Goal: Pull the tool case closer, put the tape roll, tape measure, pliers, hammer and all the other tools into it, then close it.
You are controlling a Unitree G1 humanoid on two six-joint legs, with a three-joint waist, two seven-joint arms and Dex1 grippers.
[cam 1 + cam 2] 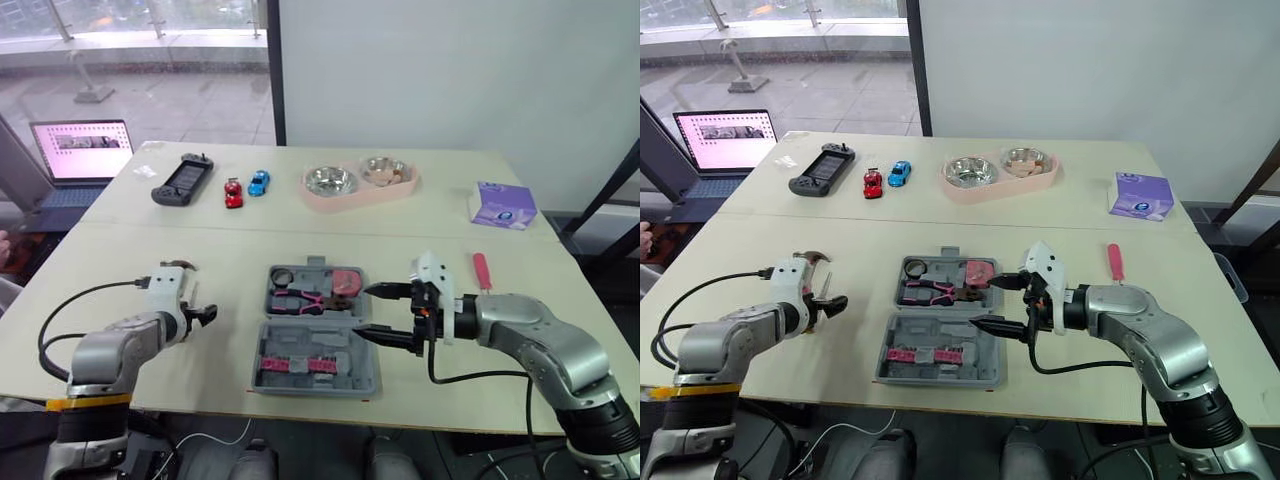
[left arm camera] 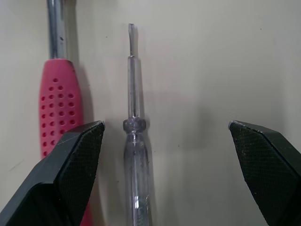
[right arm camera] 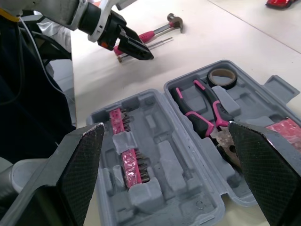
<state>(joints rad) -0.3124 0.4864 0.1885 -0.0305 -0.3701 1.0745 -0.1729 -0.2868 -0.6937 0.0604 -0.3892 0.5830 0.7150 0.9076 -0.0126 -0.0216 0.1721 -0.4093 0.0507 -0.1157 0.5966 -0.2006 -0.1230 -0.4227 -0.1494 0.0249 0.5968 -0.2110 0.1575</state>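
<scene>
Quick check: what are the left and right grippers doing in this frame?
Left gripper: open, empty, poised over the clear-handled screwdriver.
Right gripper: open, empty, by the open grey plastic tool case.

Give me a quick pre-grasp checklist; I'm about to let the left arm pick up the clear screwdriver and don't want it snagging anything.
1. Left gripper fingers open: ok.
2. Clear screwdriver between the fingers: ok, though off centre.
3. Hammer clear of the grasp: not ok; its pink handle lies right beside the screwdriver, passing under one finger.
4. Tool case open to receive: ok.
5. Right gripper off the drop path: ok; it hovers open at the case's right side.
6. Free slot for the screwdriver: cannot tell.
</scene>
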